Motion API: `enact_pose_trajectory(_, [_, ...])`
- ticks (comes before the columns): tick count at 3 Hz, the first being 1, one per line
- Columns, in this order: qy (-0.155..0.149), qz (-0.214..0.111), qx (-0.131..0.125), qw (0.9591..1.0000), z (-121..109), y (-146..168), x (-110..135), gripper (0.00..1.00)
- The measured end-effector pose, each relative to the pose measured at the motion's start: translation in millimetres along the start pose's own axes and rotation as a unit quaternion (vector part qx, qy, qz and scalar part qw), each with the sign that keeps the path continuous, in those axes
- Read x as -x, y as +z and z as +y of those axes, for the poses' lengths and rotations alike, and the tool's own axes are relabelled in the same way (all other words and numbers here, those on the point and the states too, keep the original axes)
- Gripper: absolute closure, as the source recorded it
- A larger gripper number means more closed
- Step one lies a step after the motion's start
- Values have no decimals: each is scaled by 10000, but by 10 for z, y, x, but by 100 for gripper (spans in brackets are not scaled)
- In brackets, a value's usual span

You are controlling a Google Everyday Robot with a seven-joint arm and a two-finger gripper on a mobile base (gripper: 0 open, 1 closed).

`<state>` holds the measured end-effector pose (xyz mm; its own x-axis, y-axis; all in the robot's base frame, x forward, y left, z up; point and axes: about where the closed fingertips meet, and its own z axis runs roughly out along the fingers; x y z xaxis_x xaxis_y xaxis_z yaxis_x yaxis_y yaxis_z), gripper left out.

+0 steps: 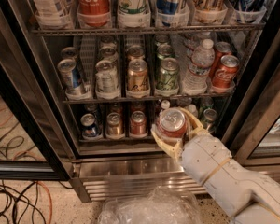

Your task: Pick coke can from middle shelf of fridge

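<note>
Below the middle shelf [144, 98], hand [175, 132] tight around coke can [171, 119], its side mostly hidden.

Middle shelf [144, 98] holds cans [137, 76] and bottle [198, 66]; pincer [174, 127] just below.

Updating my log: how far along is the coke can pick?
Done: the coke can is off the middle shelf, clamped in the claw. In hand: the claw holds it in front of the bottom row of cans. Left: at most drawing it fully clear of the fridge.
</note>
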<state>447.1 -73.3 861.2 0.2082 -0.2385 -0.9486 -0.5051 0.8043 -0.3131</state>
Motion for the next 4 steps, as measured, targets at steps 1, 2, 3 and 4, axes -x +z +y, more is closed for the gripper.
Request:
enact_pose_trajectory(1, [-192,-157,553,9982,239,-108,78,100])
enact_pose_trajectory(2, [-444,-323,1019,9933,470,-235,157,100])
enact_pose_trajectory(3, [-559,-408,1297,9891,612,-325,194,100])
enact_pose_trajectory(4, [-580,-414,1318,9887,624,-327,201,100])
